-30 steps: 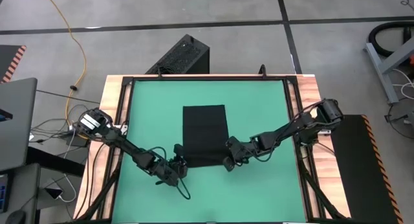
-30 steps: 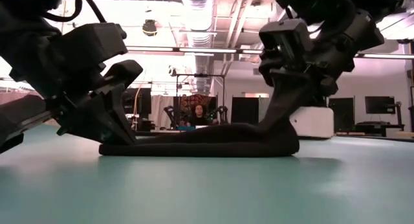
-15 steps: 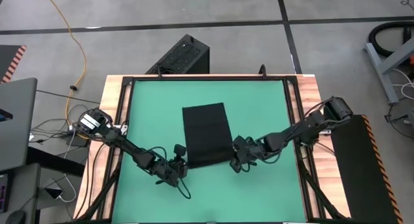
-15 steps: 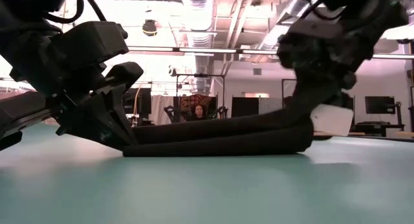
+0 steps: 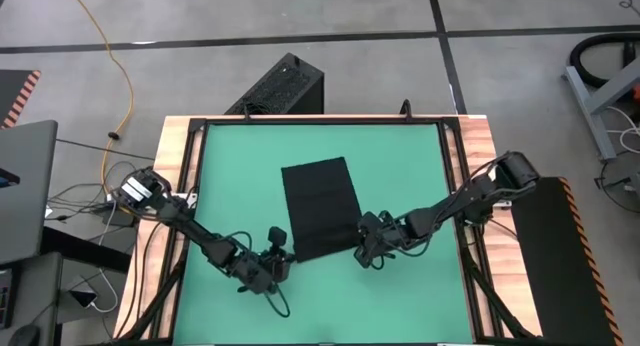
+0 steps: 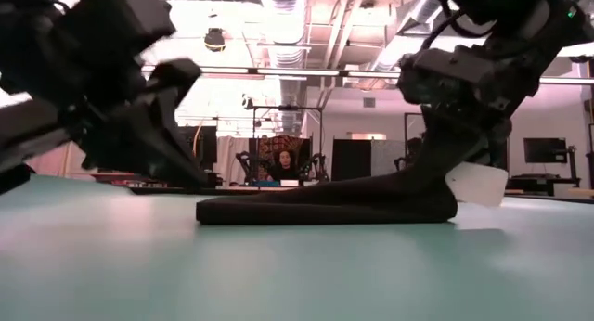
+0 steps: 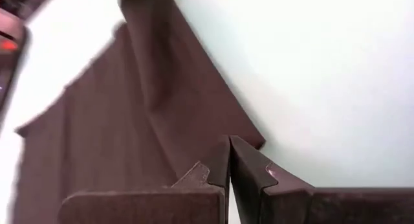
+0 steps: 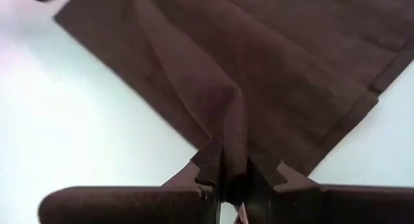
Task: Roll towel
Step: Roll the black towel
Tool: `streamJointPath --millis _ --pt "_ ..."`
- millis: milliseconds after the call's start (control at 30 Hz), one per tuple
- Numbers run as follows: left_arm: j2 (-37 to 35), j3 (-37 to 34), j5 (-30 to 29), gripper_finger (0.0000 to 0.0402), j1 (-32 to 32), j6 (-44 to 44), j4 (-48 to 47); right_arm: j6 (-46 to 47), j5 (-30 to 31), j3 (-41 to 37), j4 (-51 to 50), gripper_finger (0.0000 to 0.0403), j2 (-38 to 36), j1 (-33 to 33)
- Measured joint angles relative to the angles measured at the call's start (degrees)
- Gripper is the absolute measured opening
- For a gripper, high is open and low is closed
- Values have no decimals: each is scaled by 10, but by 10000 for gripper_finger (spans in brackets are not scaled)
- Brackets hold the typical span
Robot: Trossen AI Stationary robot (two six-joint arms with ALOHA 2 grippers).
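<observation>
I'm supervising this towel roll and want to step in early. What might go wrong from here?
1. Only the right gripper pinches the towel; the left gripper is shut with no cloth between its fingers, so the roll may start crooked.
2. One-sided pulling could drag the towel across the green table instead of rolling it.

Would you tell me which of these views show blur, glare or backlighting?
Low view: left gripper motion-blurred, both arms silhouetted against bright ceiling lights; left wrist view: towel soft, table washed out; high view: evenly lit, towel crisp.
</observation>
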Motion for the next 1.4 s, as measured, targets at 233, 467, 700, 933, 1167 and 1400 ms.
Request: streamJointPath --millis 233,467,700,933,1167,1400 --pt "2 7 9 0 21 49 21 5 0 0 -5 66 -1 1" --pt "33 3 71 0 72 73 55 8 8 0 1 66 -1 1" --pt "80 5 119 0 85 45 68 -1 18 0 0 66 -1 7" --pt "86 5 121 0 85 25 61 -31 18 0 -13 101 -2 21" --pt "87 5 126 0 85 17 52 -55 22 0 -60 202 -2 22" --pt "88 5 126 0 85 13 42 -80 43 0 -128 236 -32 22"
